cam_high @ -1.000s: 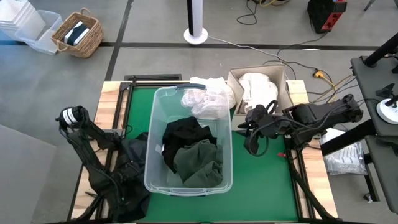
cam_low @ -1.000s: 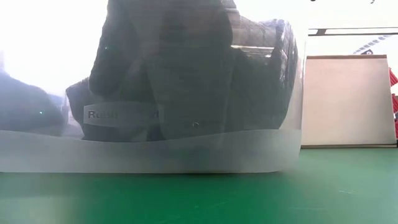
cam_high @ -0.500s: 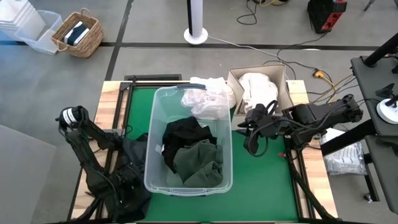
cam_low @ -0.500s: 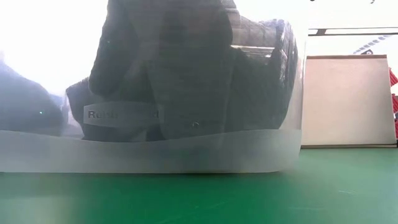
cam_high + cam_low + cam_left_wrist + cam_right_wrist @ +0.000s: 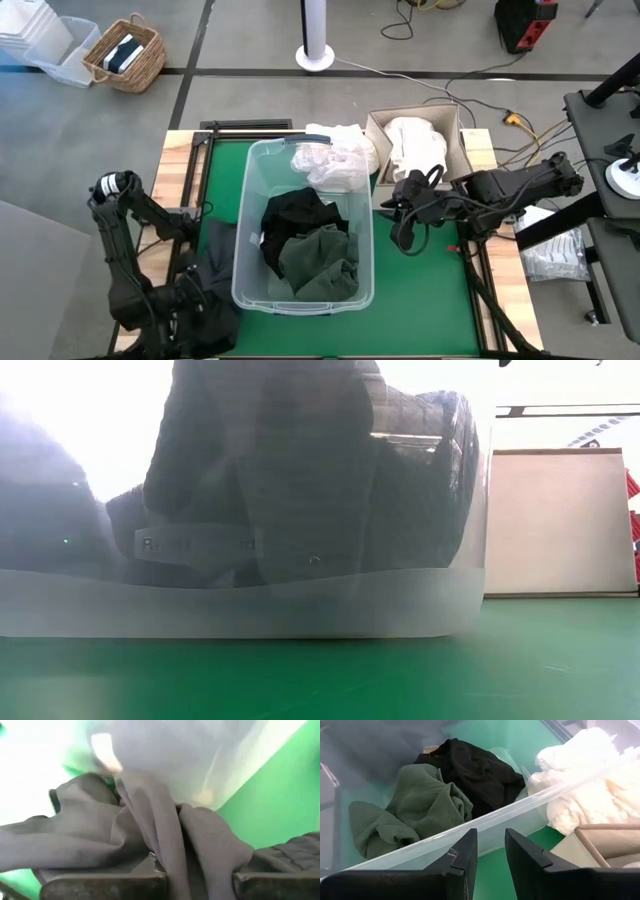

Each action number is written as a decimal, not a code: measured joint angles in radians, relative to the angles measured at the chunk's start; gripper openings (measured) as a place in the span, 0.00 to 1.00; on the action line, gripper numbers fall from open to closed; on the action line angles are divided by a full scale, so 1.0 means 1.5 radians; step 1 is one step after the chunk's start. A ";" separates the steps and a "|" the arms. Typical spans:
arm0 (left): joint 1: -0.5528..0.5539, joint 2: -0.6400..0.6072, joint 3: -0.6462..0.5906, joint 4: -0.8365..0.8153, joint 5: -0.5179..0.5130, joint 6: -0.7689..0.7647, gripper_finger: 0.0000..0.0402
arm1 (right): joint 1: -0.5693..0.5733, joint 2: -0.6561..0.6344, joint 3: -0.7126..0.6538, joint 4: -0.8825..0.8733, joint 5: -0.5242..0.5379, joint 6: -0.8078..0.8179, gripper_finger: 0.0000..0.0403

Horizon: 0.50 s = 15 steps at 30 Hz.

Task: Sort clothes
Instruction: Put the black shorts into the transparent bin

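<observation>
Left gripper (image 5: 200, 877) low beside tub (image 5: 243, 262), jaws pinching dark grey garment (image 5: 150, 830).

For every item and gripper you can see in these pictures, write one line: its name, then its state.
clear plastic tub: upright, lidless, holding clothes.
black garment: crumpled in tub.
dark green garment: crumpled in tub.
white garment: draped over tub's far rim.
cardboard box: open, white clothes inside.
dark grey garment: gripped.
left gripper: shut on it.
right gripper: slightly open, empty.

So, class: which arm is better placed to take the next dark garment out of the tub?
The right: its empty gripper hangs beside the tub, while the left gripper already holds a dark grey garment.
</observation>
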 joint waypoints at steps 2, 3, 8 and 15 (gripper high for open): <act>-0.005 0.000 0.026 -0.023 -0.027 0.001 0.00 | 0.000 0.000 -0.003 0.001 0.000 0.000 0.23; -0.007 0.000 0.038 -0.033 -0.042 0.003 0.00 | 0.000 0.000 -0.005 0.000 0.000 0.000 0.24; -0.016 0.000 0.097 -0.065 -0.103 0.040 0.00 | 0.000 0.000 -0.008 0.000 0.000 0.001 0.24; -0.018 0.000 0.180 -0.130 -0.117 0.057 0.00 | 0.000 0.000 -0.008 0.000 0.000 0.006 0.21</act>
